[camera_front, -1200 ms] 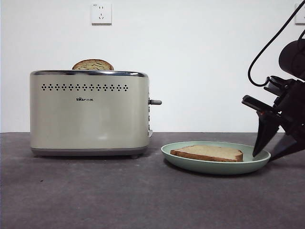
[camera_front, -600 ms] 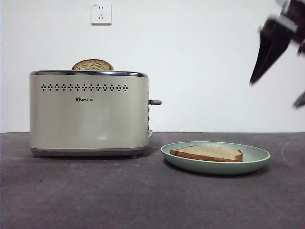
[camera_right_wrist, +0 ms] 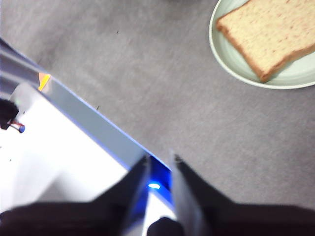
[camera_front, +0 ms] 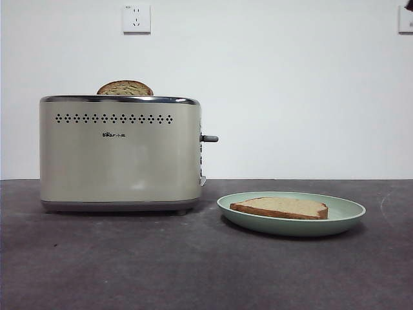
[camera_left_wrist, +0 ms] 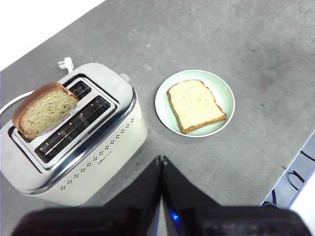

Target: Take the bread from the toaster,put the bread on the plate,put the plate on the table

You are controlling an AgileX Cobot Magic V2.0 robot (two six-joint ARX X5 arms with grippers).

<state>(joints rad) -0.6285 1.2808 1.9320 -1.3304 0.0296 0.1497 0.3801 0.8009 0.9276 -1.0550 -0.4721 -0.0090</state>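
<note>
The cream toaster (camera_front: 119, 152) (camera_left_wrist: 88, 147) stands on the table (camera_front: 193, 271) at the left, with a narrower speckled slice (camera_front: 125, 88) (camera_left_wrist: 43, 110) sticking out of one slot. Right of it the pale green plate (camera_front: 348, 210) (camera_left_wrist: 160, 105) (camera_right_wrist: 231, 61) rests flat on the table with the bread (camera_front: 281, 207) (camera_left_wrist: 196, 104) (camera_right_wrist: 270, 34) lying on it. My left gripper (camera_left_wrist: 161, 160) hangs shut and empty high above the toaster's front. High over the table beside the plate, my right gripper (camera_right_wrist: 161, 158) holds its jaws a narrow gap apart, nothing between them.
A wall outlet (camera_front: 137, 18) sits above the toaster. The toaster's grey lever (camera_front: 210, 138) points toward the plate. Its white plug (camera_left_wrist: 65, 63) lies behind it. The table's edge (camera_right_wrist: 93, 118) runs close under my right gripper.
The right gripper, which was open at the plate's right rim, rose and left the front view at the top right. Plate, bread and toaster have not moved.
</note>
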